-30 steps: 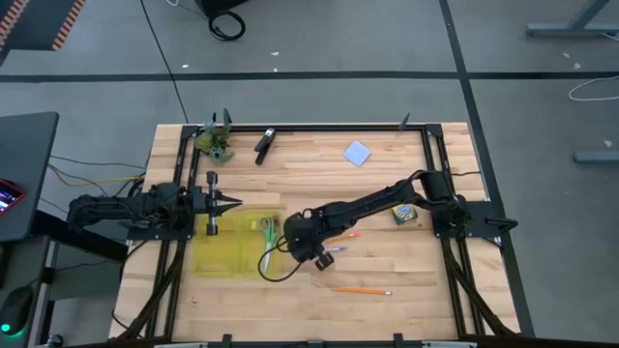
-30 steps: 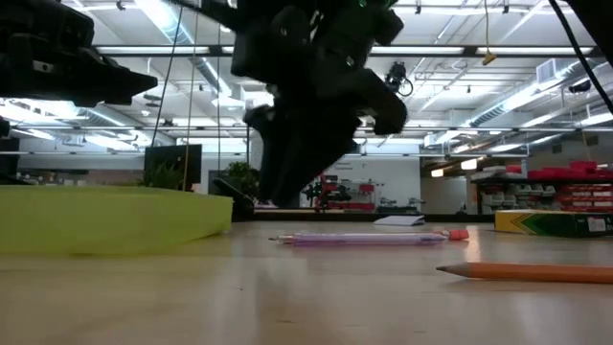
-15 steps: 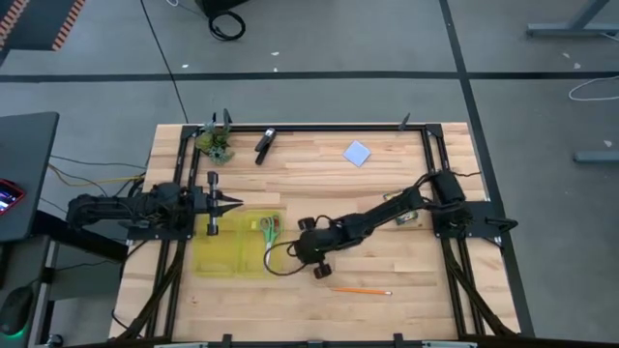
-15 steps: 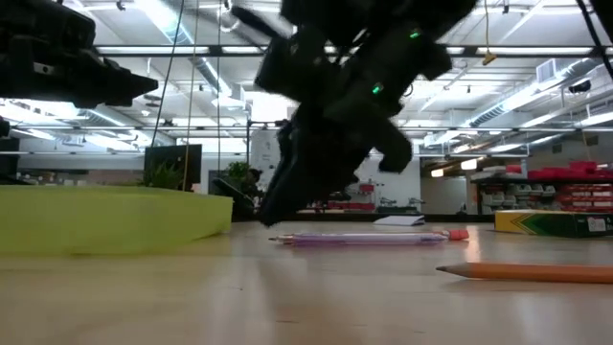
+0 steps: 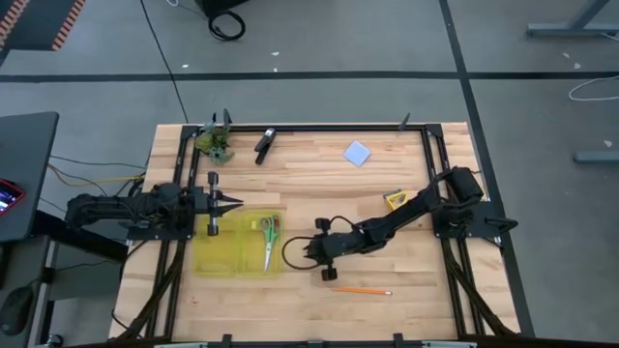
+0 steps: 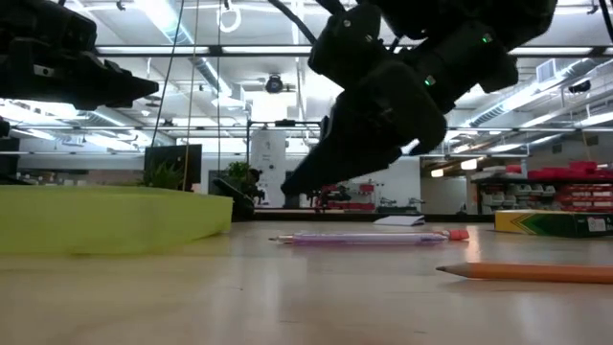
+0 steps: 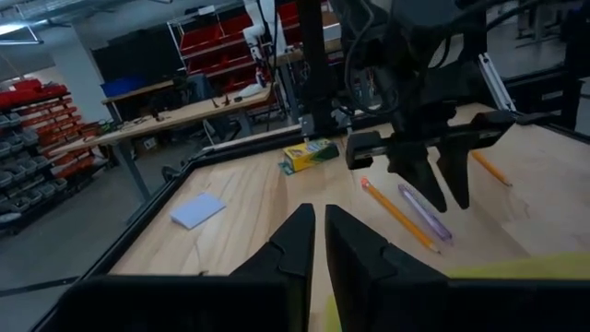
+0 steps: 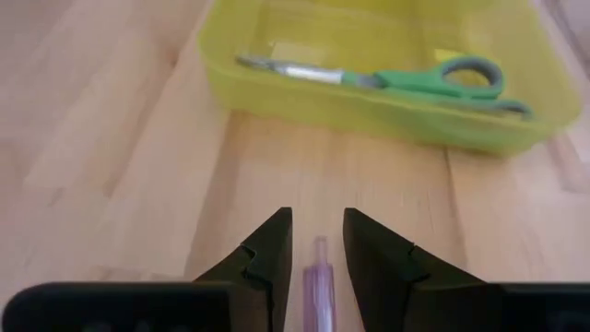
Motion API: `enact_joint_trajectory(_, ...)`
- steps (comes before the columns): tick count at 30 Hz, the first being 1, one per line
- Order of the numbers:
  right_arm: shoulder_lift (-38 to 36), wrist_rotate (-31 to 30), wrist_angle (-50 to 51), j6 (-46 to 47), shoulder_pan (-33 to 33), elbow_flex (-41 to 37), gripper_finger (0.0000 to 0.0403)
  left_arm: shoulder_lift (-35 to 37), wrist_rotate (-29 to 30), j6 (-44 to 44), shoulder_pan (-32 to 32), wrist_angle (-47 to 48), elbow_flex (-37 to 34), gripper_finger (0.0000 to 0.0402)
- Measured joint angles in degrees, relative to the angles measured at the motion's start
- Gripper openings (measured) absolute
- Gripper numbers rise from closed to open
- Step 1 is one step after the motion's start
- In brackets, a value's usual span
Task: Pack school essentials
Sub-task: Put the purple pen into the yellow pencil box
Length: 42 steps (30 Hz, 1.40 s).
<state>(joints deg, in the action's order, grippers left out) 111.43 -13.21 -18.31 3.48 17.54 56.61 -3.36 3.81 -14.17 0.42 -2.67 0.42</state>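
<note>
High view: yellow tray (image 5: 221, 259) sits at table's left-centre w/ green-handled scissors (image 5: 268, 235) inside, long axis running near-to-far. Blue notepad (image 5: 358, 153) and black tool (image 5: 264, 144) lie at far edge, plant clump (image 5: 216, 145) at far-left corner. Crayon box (image 5: 394, 199) is beside right arm; one orange pencil (image 5: 363, 290) lies near front edge, axis left-right. Right arm stretches low across table; right gripper (image 5: 298, 250) is just beside tray. Left gripper (image 5: 235, 203) hovers over tray's far edge.

Low view: purple pen (image 6: 362, 239) lies flat, crosswise; red eraser (image 6: 458, 234) is on orange pencil behind it.

Left wrist view: left fingers nearly closed, narrow gap, empty.

Right wrist view: right jaws partly open, straddling pen tip, not clamped; pen points toward tray.
</note>
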Motion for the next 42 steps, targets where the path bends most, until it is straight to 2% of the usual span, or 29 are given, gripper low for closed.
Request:
enact_joint_trajectory(8,0.8,-2.7,-4.8,2.7,1.4,-3.7,0.0114,0.0,0.0,0.0,0.0,0.0,0.0,0.0028)
enact_joint_trajectory(18,1.3,-5.2,-8.1,2.7,1.5,-5.6,0.0188,0.0,0.0,0.0,0.0,0.0,0.0,0.0039)
enact_joint_trajectory(24,1.3,-5.4,-9.6,2.3,1.9,-5.6,0.0185,0.0,0.0,0.0,0.0,0.0,0.0,0.0037)
enact_joint_trajectory(31,6.4,-5.7,-17.3,1.5,2.3,-5.9,0.0179,0.0,0.0,0.0,0.0,-0.1,0.0,0.0028)
enact_joint_trajectory(42,7.2,-7.3,-17.8,5.8,2.5,-7.3,0.0179,0.0,0.0,0.0,0.0,0.0,0.0,0.0038)
